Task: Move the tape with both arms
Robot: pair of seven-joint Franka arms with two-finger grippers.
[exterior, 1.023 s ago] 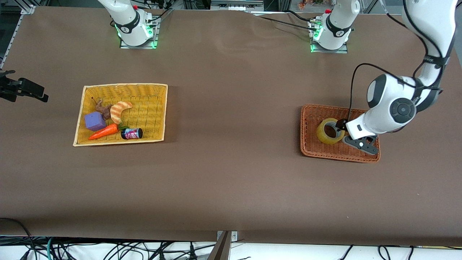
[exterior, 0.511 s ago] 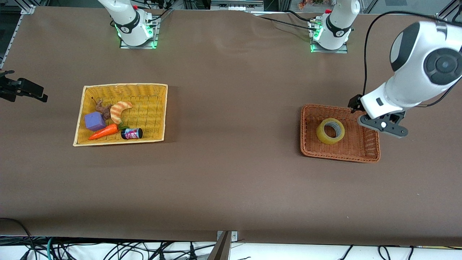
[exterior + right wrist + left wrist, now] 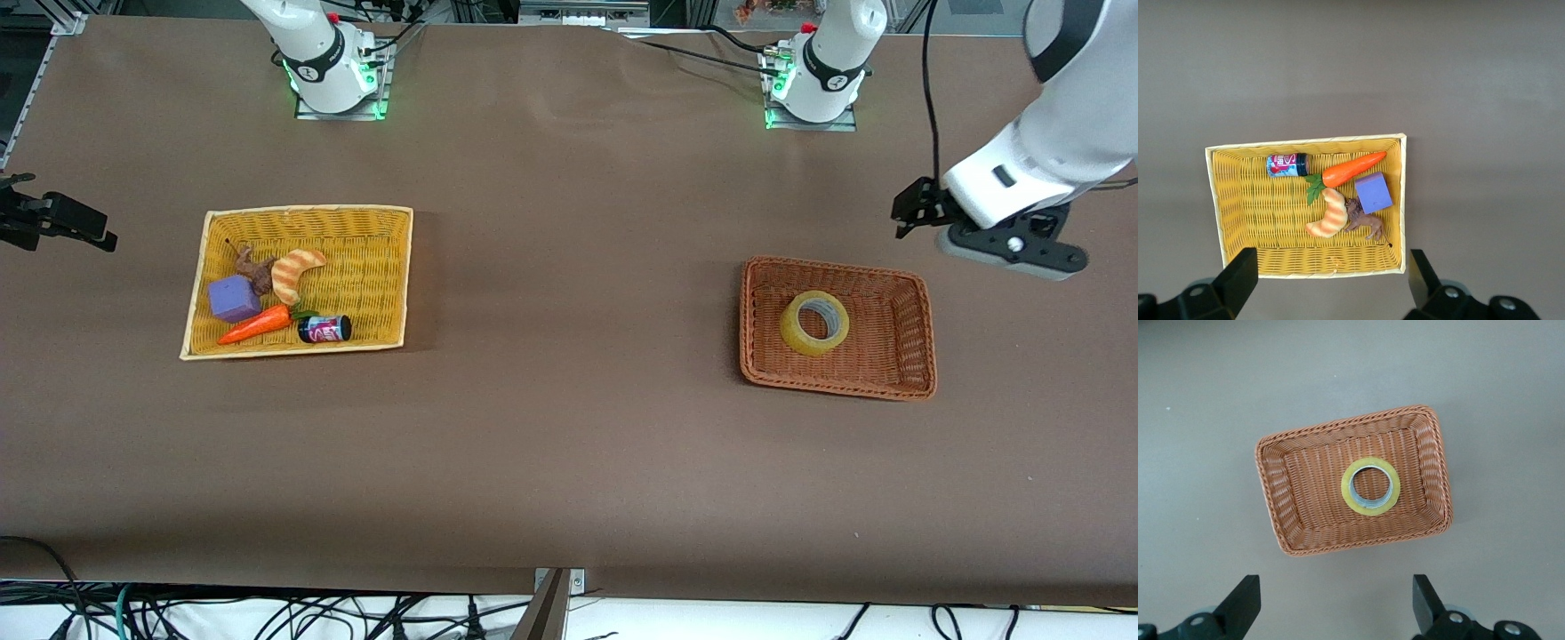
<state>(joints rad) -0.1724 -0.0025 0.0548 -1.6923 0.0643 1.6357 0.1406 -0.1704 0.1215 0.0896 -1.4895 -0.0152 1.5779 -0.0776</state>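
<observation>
tape (image 3: 814, 323) now sitting free in brown basket (image 3: 916, 302), left arm's end of bench. left hand (image 3: 996, 236) let go, fingers spread, lifted clear over bench. looks basically done. right hand (image 3: 1331, 293) waits spread above yellow basket (image 3: 391, 267).

Robotics lab, bolted arm bases (image 3: 338, 71), loose cables (image 3: 267, 613), aluminium framing (image 3: 44, 53)

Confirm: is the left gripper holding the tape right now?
No. The tape lies in the brown wicker basket, while the left gripper hangs open and empty above the table.
</observation>
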